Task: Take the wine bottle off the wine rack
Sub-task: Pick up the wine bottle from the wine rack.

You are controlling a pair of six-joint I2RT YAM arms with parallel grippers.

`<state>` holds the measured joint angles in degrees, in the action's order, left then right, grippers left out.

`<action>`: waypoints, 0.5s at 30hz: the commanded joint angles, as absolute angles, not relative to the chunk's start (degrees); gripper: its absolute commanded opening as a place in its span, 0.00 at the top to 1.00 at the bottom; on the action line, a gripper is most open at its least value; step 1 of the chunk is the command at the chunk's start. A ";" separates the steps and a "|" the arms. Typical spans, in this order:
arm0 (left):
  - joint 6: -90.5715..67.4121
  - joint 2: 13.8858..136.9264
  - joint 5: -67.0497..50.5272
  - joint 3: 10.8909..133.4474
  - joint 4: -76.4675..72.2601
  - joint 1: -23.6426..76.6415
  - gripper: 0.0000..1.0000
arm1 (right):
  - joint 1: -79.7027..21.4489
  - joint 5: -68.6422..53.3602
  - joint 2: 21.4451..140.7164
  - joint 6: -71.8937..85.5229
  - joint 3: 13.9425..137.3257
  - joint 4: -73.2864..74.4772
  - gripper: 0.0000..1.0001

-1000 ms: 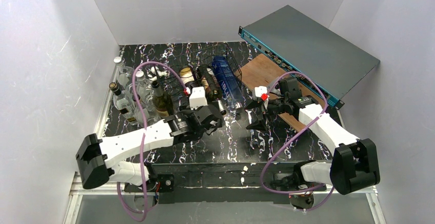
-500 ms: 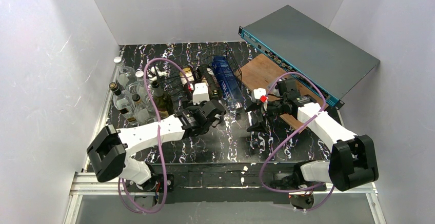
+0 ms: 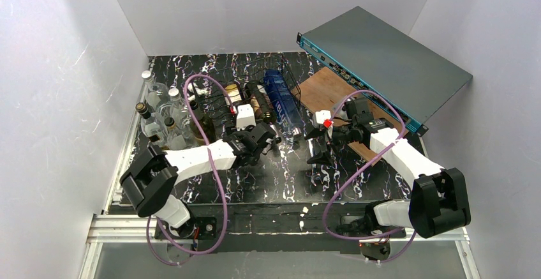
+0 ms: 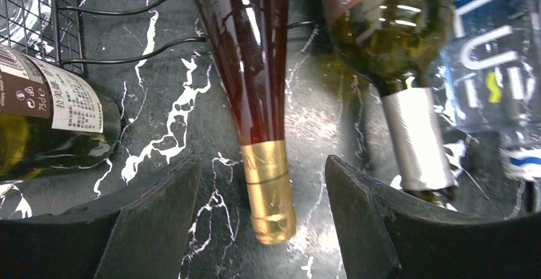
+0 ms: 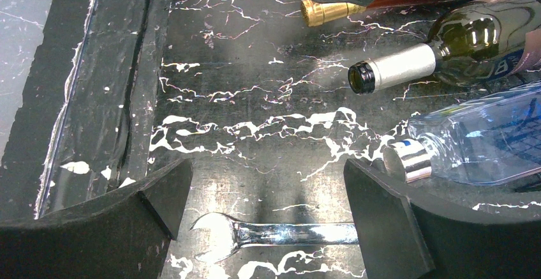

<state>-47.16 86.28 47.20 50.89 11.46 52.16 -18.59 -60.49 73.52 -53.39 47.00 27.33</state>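
Observation:
A dark red wine bottle [image 4: 252, 68] lies on the black wire wine rack [image 4: 121, 12], its gold-capped neck [image 4: 268, 189] pointing toward me and reaching past the rack over the table. My left gripper [image 4: 263, 215] straddles that neck, open, with a gap on each side between cap and fingers [image 4: 153, 221]. In the top view the left gripper [image 3: 261, 140] sits at the rack's [image 3: 220, 103] near edge. My right gripper [image 3: 317, 146] hovers open to the right of the rack, holding nothing.
A green bottle with a silver capsule [image 4: 415, 132] and a clear blue bottle [image 5: 485, 138] lie right of the red one. A labelled green bottle [image 4: 44, 119] stands left. Several bottles [image 3: 159, 113] stand far left. A wrench [image 5: 287, 234] lies under the right gripper. A grey box [image 3: 389, 55] leans back right.
The left arm's elbow has swung right, but its gripper has hardly moved and its jaws are still wide open around the gold-capped neck. The right arm has barely moved.

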 commanded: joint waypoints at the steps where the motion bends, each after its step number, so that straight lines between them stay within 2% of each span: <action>1: -46.80 87.34 50.36 48.53 5.67 50.36 0.32 | -18.28 -60.90 73.96 -54.18 47.80 28.48 0.02; 15: -44.62 93.20 48.55 47.41 -2.64 47.55 0.40 | -18.28 -60.73 75.03 -56.24 48.24 30.25 0.02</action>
<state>-44.18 92.53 46.02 48.14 -0.80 48.47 -18.59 -60.16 74.22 -54.65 47.00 28.03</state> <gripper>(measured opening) 0.617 0.983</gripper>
